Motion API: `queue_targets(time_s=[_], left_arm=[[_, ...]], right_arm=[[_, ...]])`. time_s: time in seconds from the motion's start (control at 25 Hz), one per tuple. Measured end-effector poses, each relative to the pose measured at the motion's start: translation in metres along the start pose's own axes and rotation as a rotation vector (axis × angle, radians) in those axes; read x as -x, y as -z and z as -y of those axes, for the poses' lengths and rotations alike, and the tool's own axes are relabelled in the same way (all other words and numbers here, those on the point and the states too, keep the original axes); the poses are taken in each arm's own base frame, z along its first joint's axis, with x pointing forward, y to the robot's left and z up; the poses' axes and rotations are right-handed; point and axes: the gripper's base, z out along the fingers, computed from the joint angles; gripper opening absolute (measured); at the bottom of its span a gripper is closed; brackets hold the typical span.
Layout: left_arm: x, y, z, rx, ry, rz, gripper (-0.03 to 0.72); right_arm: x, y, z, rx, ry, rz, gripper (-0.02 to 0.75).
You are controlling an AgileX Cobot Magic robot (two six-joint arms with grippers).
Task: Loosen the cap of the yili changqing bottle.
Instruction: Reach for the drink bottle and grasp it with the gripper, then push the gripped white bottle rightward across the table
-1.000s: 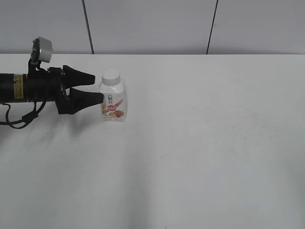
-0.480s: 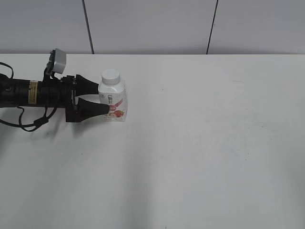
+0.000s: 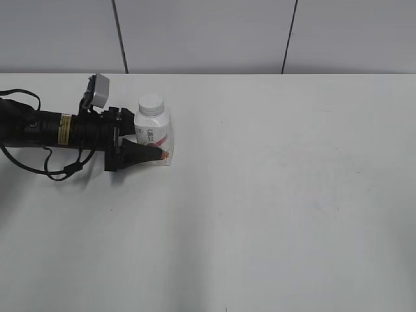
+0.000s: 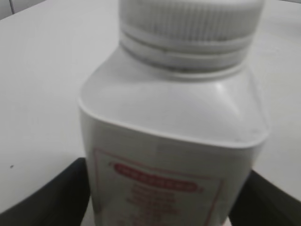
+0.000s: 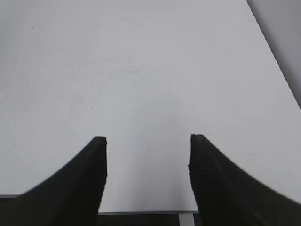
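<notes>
The bottle point(image 3: 155, 138) is standing upright on the white table point(image 3: 273, 195), toward the back left of the exterior view, its red-pink label facing the camera and the cap point(image 3: 151, 104) sitting on its neck. The left gripper point(image 3: 146, 144) is reaching in level from the left, its black fingers point(image 3: 140, 155) straddling the bottle's body: the near one is crossing the lower front of the label, while the far one is passing behind the bottle and is mostly hidden. In the left wrist view the bottle point(image 4: 171, 141) is filling the frame between the two dark fingers point(image 4: 51, 195), which are lying just beside or against its lower sides well below the cap point(image 4: 188, 23); the jaws are set about as wide as the bottle, but whether they are actually pressing on it cannot be told. The right gripper point(image 5: 146, 176) is showing only in its own wrist view, its two black fingers point(image 5: 84, 179) spread apart over bare table point(image 5: 141, 70), holding nothing, with the bottle nowhere in that view.
</notes>
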Motion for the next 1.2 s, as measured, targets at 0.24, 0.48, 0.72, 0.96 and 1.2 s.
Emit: queue_targets(time_s=[0.24, 0.48, 0.72, 0.96, 1.2], left_arm=[[0.001, 0.0, -0.001, -0.002, -0.005, 0.002, 0.433], [0.003, -0.004, 0.0, -0.004, -0.013, -0.005, 0.375], [0.024, -0.034, 0.018, -0.055, -0.032, -0.009, 0.371], [0.052, -0.065, 0.057, -0.114, -0.048, 0.035, 0.366], [0.058, -0.098, 0.087, -0.17, -0.082, 0.066, 0.365]], right_arm=[[0.0, 0.0, 0.0, 0.0, 0.0, 0.0, 0.447], [0.0, 0.0, 0.0, 0.0, 0.0, 0.0, 0.447], [0.0, 0.0, 0.0, 0.0, 0.0, 0.0, 0.447], [0.0, 0.0, 0.0, 0.0, 0.0, 0.0, 0.447], [0.0, 0.0, 0.0, 0.0, 0.0, 0.0, 0.447]])
